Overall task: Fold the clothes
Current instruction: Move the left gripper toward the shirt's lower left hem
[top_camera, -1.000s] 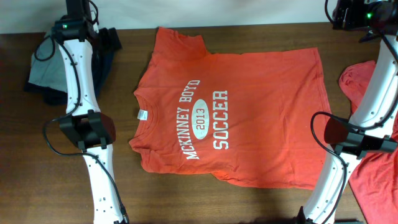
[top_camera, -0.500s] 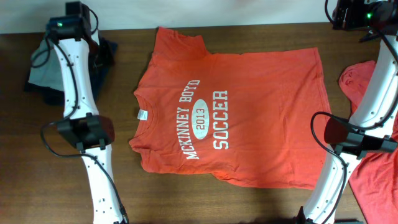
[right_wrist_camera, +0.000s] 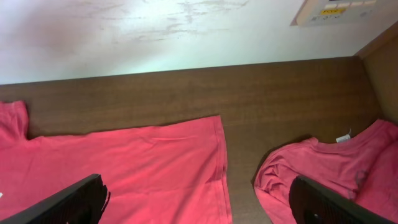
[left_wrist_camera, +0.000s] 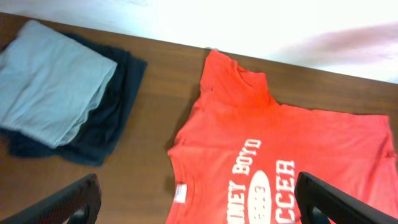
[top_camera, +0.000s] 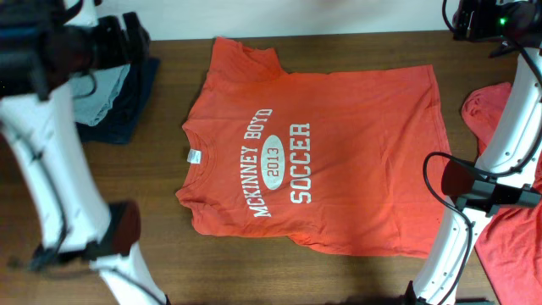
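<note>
An orange-red T-shirt lies spread flat on the table, print up, with its neck to the left and its hem to the right. It shows in the left wrist view and its hem corner in the right wrist view. More orange-red clothes lie crumpled at the right edge and show in the right wrist view. My left gripper is raised high over the back left, open and empty. My right gripper hangs at the back right, open and empty.
A pale grey-green folded garment lies on a dark navy one at the back left, both in the left wrist view. Bare brown table lies left of the shirt. A white wall bounds the back.
My left arm has swung up and to the left, close under the overhead camera, uncovering the folded pile. The right arm and the shirts have not moved.
</note>
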